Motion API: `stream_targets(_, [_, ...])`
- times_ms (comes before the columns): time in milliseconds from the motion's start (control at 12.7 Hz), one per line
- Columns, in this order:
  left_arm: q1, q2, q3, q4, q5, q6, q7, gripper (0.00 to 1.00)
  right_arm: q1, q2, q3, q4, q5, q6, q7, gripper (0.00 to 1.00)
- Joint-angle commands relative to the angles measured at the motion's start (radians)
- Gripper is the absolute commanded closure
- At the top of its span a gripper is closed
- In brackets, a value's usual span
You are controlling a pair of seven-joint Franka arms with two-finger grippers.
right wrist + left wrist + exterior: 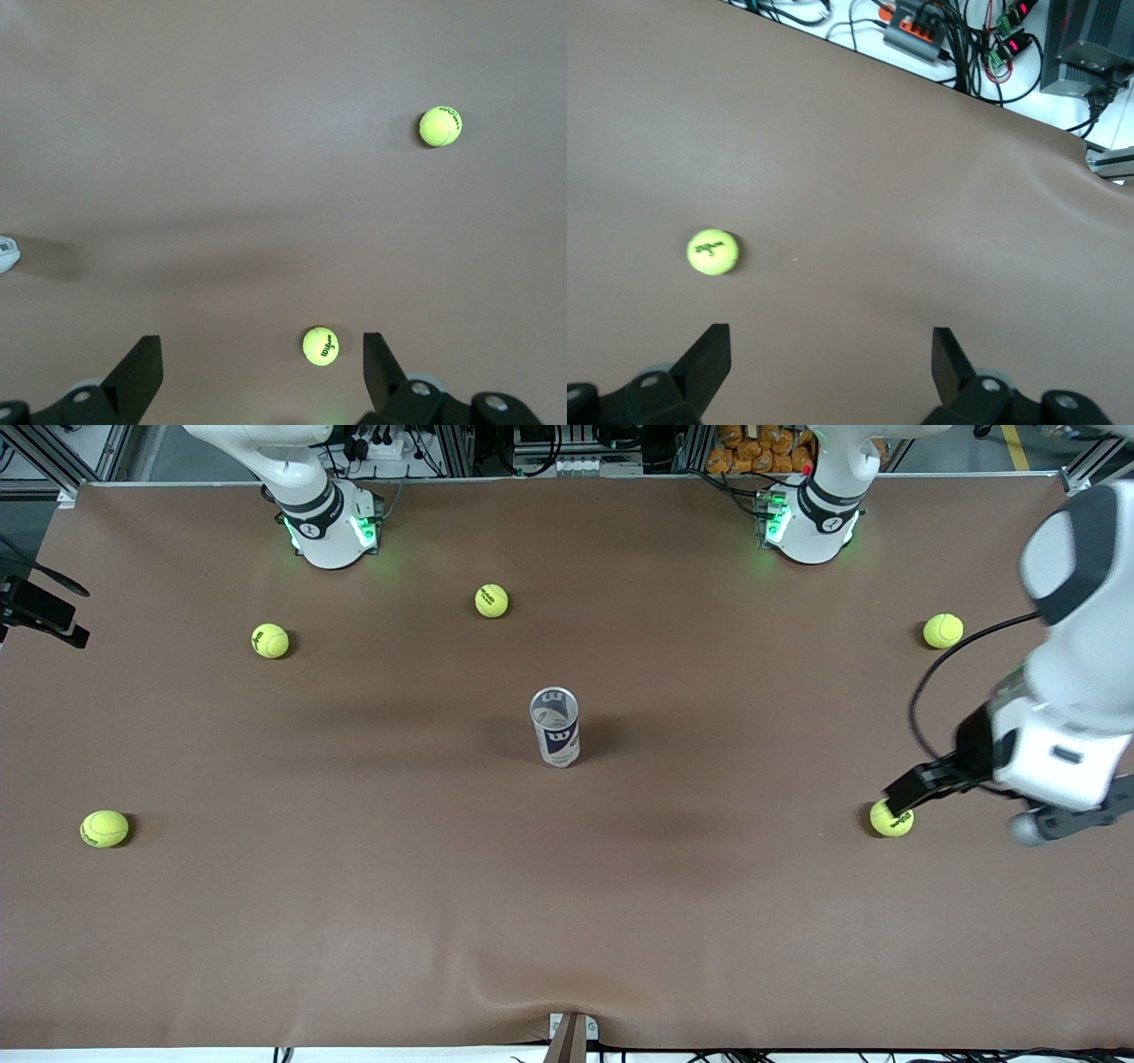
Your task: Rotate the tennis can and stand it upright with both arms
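Only the front view shows the whole can (555, 726), upright mid-table, well apart from both the left gripper (831, 361) and right gripper (263, 367), both wide open over bare table.

light: even, overhead | shadows: soft on table (354, 921) | blur: left arm (1076, 655) only

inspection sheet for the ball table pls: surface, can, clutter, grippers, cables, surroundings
Surface: brown mat, wrinkle at the edge nearest the front camera.
Job's things: tennis can upright mid-table, open end up, apart from everything.
Clutter: five tennis balls scattered, e.g..
Grippers: left gripper jaws open, empty, over the mat by a tennis ball; right gripper jaws open, empty, over the mat.
Cables: black cable looping off the left arm.
Surroundings: wiring and electronics past the table edge.
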Motion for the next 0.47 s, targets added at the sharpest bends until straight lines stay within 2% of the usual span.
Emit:
stream_targets(0, [0.008,-0.092,0.017,-0.065,-0.001,-0.024,0.029,0.0,-0.01,0.009,0.009,0.017,-0.016,-0.002,-0.009,0.0])
stream_targets(236, [0.008,-0.196,0.082,-0.165,-0.044,-0.032,0.139,0.0,-0.01,0.009,0.009,0.017,-0.016,-0.002,-0.009,0.0])
stream_targets(394, [0.009,-0.302,0.12,-0.304,-0.101,-0.035,0.168,0.0,-0.01,0.009,0.009,0.017,-0.016,-0.002,-0.009,0.0])
